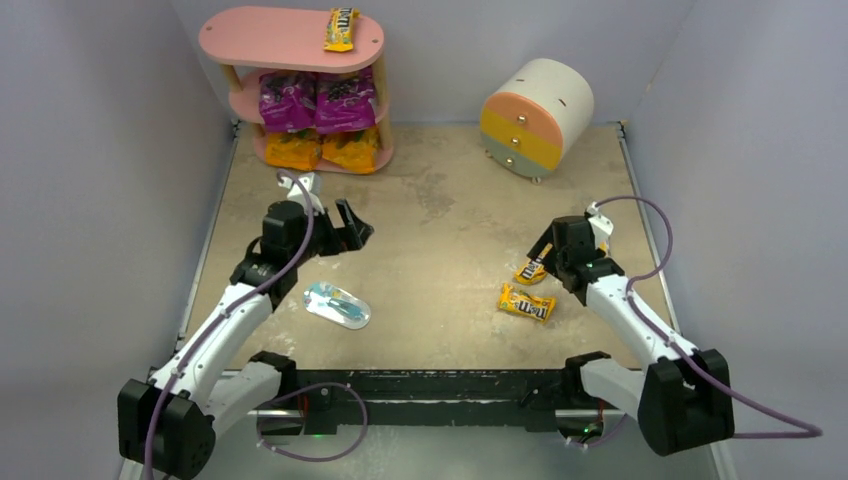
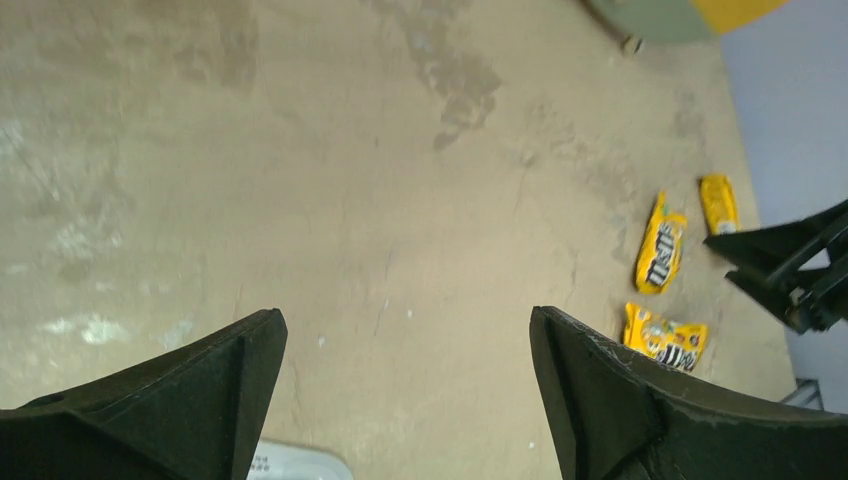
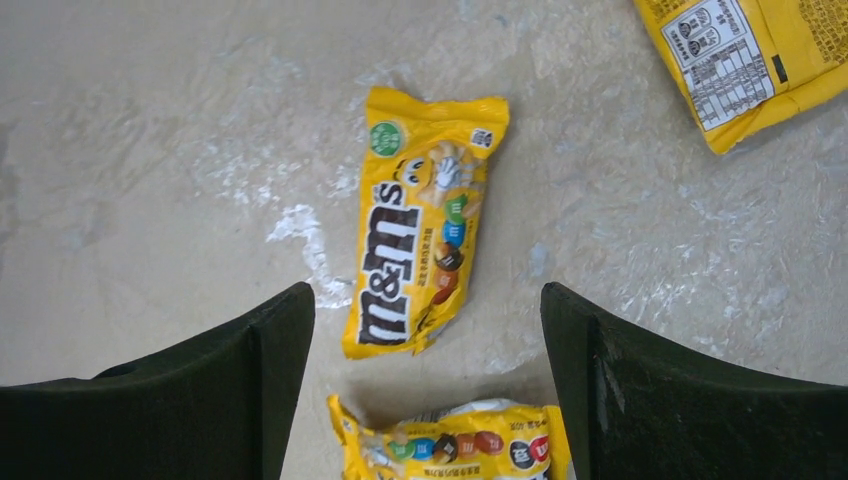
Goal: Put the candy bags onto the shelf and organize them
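Observation:
The pink shelf (image 1: 262,38) stands at the back left. One M&M's pack (image 1: 340,28) lies on its top board, two purple bags (image 1: 315,100) on the middle board and two orange-yellow bags (image 1: 322,150) on the bottom. Two M&M's packs (image 1: 530,271) (image 1: 527,302) show on the table at the right; the wrist views show three (image 3: 425,225) (image 3: 450,440) (image 3: 755,60) (image 2: 661,256). My right gripper (image 3: 425,300) (image 1: 545,250) is open above them, holding nothing. My left gripper (image 2: 407,318) (image 1: 355,235) is open and empty over bare table.
A flat light-blue and white packet (image 1: 337,305) (image 2: 295,463) lies under my left arm. The round cream drum cabinet (image 1: 535,115) (image 2: 680,12) stands at the back right. Grey walls enclose the table on three sides.

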### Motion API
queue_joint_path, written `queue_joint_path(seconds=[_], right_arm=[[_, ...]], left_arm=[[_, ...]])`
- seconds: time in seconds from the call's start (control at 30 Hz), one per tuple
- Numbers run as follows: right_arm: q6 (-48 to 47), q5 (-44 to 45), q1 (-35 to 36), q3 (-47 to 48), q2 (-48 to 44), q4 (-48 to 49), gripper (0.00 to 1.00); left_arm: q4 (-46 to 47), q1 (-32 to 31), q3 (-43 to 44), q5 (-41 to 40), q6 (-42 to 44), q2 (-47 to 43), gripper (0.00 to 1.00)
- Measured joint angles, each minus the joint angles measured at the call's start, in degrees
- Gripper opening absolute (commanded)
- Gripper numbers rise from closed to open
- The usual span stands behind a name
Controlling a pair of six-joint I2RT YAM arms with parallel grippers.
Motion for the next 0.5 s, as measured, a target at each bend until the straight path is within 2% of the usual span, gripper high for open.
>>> queue_joint_path(seconds=[0.13, 0.23, 0.5], right_arm=[[-0.7, 0.6, -1.5, -1.4, 4.5, 3.7, 0.61], [-0.8, -0.3, -1.6, -2.6, 7.8, 7.2, 0.54], [-1.0, -3.4, -1.6, -4.7, 12.9, 17.0, 0.17]], left_arm=[[-4.1, -2.1, -2.9, -1.0, -1.0, -0.1, 0.98], [-3.6, -2.4, -2.7, -1.8, -1.0, -0.5, 0.98], [-2.3, -3.1, -2.6, -2.0, -1.1, -0.6, 0.99]])
